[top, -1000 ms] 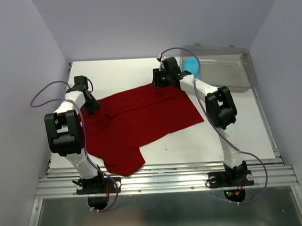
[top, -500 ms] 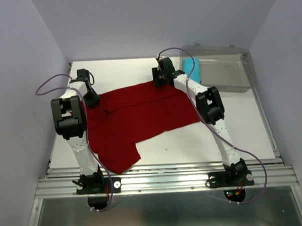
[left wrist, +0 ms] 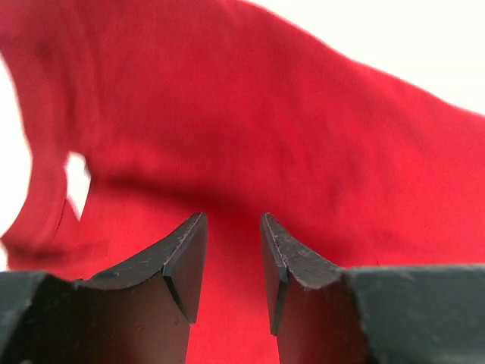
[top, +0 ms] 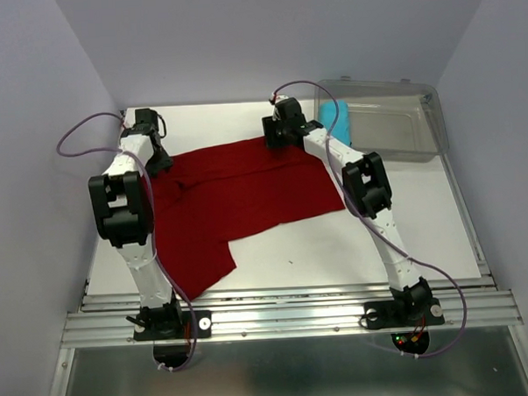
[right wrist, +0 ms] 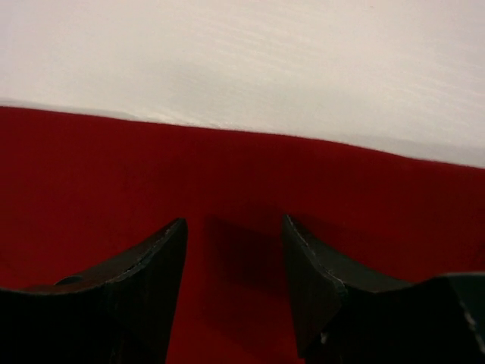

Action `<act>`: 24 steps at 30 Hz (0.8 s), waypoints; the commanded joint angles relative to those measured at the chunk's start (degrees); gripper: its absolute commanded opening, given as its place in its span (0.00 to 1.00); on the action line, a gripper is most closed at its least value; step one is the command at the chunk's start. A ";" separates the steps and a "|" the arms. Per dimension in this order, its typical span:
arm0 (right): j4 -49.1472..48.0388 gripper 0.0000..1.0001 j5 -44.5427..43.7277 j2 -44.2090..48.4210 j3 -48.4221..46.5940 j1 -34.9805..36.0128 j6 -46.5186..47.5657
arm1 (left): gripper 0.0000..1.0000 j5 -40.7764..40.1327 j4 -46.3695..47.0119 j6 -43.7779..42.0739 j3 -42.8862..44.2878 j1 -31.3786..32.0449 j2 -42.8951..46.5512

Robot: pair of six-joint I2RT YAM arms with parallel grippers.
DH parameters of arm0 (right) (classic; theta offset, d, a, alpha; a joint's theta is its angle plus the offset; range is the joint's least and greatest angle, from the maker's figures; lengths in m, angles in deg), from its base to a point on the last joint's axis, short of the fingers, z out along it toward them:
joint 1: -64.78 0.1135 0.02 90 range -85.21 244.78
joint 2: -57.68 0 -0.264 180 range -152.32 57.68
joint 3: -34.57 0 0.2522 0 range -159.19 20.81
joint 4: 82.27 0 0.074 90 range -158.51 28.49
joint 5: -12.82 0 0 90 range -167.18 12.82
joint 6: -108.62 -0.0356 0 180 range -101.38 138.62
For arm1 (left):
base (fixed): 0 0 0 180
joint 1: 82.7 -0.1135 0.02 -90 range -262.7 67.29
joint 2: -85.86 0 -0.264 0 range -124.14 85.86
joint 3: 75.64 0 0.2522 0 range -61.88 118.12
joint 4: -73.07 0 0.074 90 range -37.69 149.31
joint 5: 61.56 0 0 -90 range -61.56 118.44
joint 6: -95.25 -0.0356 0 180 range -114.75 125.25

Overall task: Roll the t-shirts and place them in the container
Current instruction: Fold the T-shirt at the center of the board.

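The dark red t-shirt lies spread flat on the white table, one sleeve trailing toward the near left. My left gripper hovers over its far-left part, and in the left wrist view that gripper is open, with red cloth showing through the gap. At the shirt's far edge my right gripper stands open; the right wrist view shows this gripper just above the cloth, near its hem. The cyan-blue t-shirt sits as a compact roll in the bin.
A clear plastic bin stands at the far right corner of the table. Purple walls close in on both sides. A metal rail runs along the near edge by the arm bases.
Both arms have moved slightly toward the far side, and the red shirt has slid slightly away and left with them. Both pairs of jaws have widened.
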 commanded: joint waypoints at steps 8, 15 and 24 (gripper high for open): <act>-7.42 0.58 6.28 19.02 16.57 0.38 -4.42 | 0.36 -5.08 -0.93 2.89 -19.30 13.52 21.16; -7.60 0.59 5.75 22.36 21.84 0.38 -4.51 | 0.35 -1.73 2.49 2.63 -19.06 13.52 14.05; -7.69 0.60 5.75 22.80 22.72 0.38 -4.16 | 0.35 -3.92 2.67 2.11 -14.04 10.71 7.54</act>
